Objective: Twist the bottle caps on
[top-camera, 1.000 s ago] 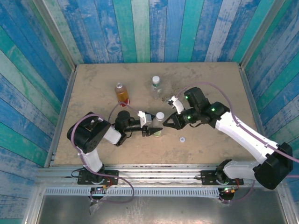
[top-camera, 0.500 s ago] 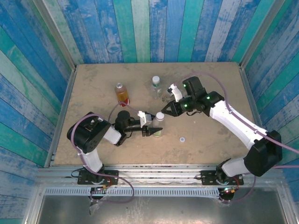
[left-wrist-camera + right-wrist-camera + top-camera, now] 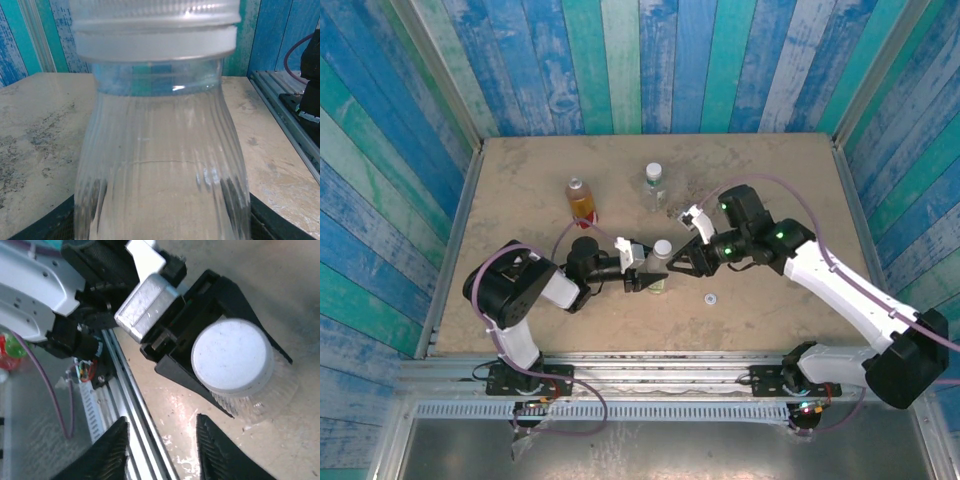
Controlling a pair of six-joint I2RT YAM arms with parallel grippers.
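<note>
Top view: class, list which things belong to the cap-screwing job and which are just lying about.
Job: short bottle with its cap, held by left gripper; right gripper; orange bottle; tall clear bottle.
Lying about: small pale ring on the table.

Both my arms reach in toward mid-table.
My left arm lies low and reaches rightward, my left gripper (image 3: 642, 279) clamped on the short bottle (image 3: 160, 165). My right arm bends in opposite, my right gripper (image 3: 681, 263) partly open, tilted down.
</note>
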